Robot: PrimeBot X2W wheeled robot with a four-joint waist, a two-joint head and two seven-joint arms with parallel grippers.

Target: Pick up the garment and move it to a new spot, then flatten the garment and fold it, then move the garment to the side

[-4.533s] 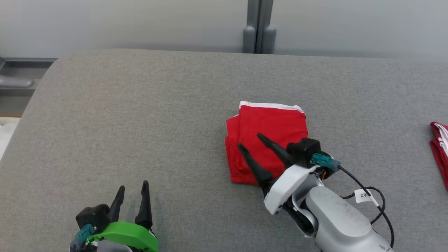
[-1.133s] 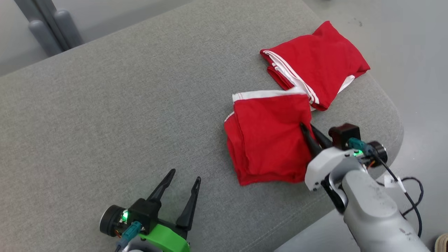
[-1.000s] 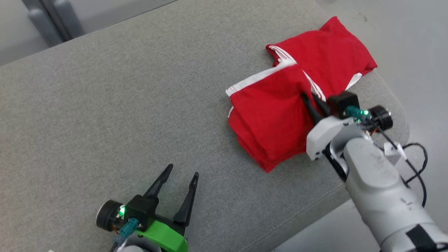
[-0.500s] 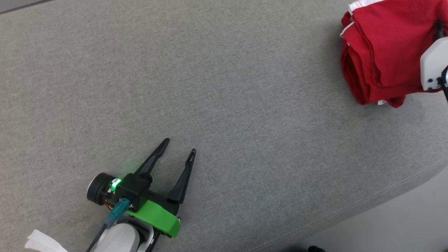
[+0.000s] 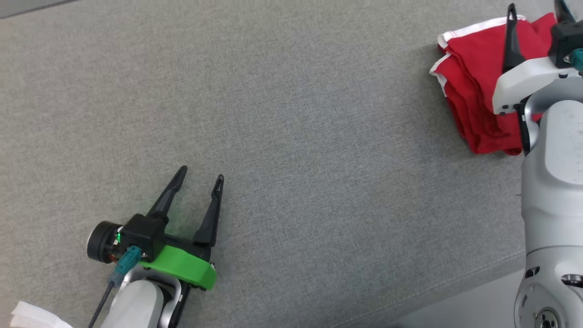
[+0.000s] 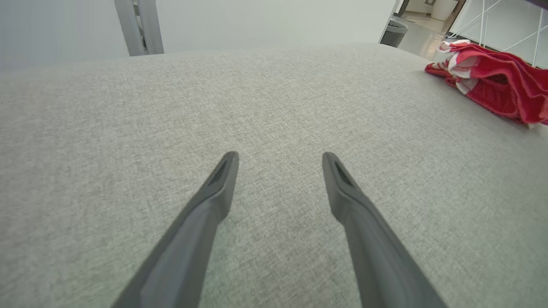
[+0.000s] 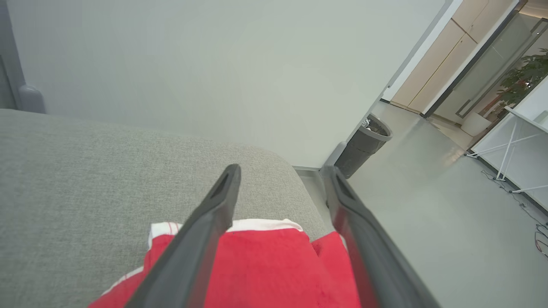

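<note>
Your right hand (image 5: 535, 5) sits at the upper right of the head view. Its pale forearm rises from the lower right corner and its two dark fingers point up toward the top edge. The fingers are spread wide and grip nothing. In the right wrist view, that hand (image 7: 281, 170) hangs over the folded red garment (image 7: 265, 265), which shows at the bottom centre of the frame between and under the fingers. I cannot tell whether the fingers touch the cloth.

In the head view, the garment (image 5: 469, 91), red with a white band along its upper edge, lies folded on the grey fabric surface (image 5: 319, 114) at the upper right, partly under your right wrist. It is close to the surface's rounded corner (image 7: 274, 162).

Your left hand (image 5: 202, 173) is low at the lower left, well apart from the garment. Its fingers are also wide apart, empty, and angled up and slightly right. In the left wrist view, the hand (image 6: 279, 156) is just above the bare fabric.
</note>
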